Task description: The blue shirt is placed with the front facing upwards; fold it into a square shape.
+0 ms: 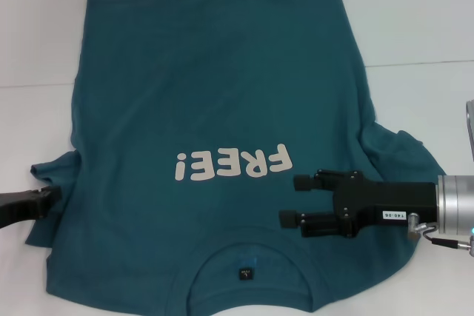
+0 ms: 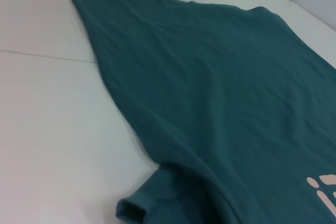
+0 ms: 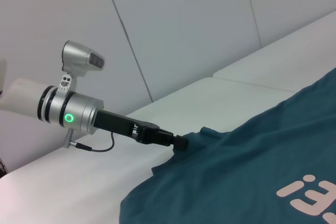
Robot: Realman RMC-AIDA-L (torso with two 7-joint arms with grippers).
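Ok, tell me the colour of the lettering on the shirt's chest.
Pale cream, almost white, on the dark teal blue shirt; the lettering shows best in the head view.

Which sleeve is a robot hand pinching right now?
The blue shirt's sleeve on the robot's left: the left gripper is at its edge. The right gripper hovers open above the chest.
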